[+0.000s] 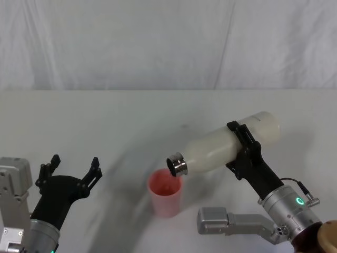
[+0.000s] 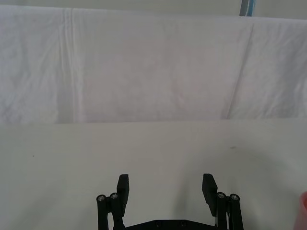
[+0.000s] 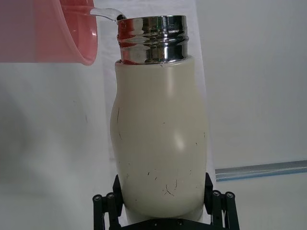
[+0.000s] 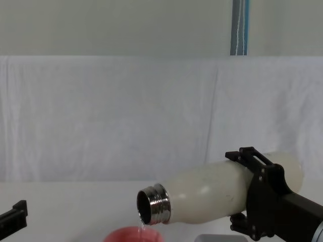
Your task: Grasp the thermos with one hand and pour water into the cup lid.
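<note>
The cream-white thermos is tipped nearly level above the table, its steel neck pointing down over the cup lid. My right gripper is shut on the bottle's body near its base. The salmon-pink cup lid stands upright just under the mouth. In the right wrist view a thin stream of water runs from the thermos into the cup lid. In the chest view the thermos drips toward the cup lid's rim. My left gripper rests open at the front left, holding nothing.
The white table runs back to a white cloth backdrop. The grey wrist camera on my right arm shows at the front, right of the cup lid. Open table lies between my left gripper and the cup lid.
</note>
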Action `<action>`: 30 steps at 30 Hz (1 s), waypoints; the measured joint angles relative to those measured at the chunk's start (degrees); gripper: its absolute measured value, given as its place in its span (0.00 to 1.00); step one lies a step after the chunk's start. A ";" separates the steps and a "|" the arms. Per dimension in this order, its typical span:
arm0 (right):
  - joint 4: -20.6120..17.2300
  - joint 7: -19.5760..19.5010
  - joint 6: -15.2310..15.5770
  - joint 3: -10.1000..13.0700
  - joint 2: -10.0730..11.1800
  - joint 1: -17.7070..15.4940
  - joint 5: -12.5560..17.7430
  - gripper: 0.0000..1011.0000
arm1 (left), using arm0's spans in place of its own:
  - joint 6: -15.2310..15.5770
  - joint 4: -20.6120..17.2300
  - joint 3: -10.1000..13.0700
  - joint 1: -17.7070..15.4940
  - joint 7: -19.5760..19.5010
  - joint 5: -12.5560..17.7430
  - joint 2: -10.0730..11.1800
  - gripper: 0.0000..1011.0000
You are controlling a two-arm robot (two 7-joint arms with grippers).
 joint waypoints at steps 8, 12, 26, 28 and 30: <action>0.00 0.00 -0.02 -0.10 -0.02 -0.03 0.02 0.95 | 0.00 0.00 0.00 0.00 0.00 0.00 0.00 0.99; 0.05 0.00 -0.04 -0.14 -0.11 -0.04 0.07 0.95 | 0.00 0.00 0.00 0.00 0.00 0.00 0.00 0.99; 0.16 0.67 -0.15 -0.14 -0.34 -0.09 0.65 0.95 | 0.00 0.00 0.00 0.00 0.00 0.00 0.00 0.99; 0.16 0.98 -0.17 -0.12 -0.37 -0.11 0.82 0.95 | 0.00 0.00 0.00 0.00 0.00 0.00 0.00 0.99; 0.16 1.28 -0.24 -0.08 -0.45 -0.14 1.17 0.95 | 0.00 0.00 0.00 0.00 0.00 0.00 0.00 0.99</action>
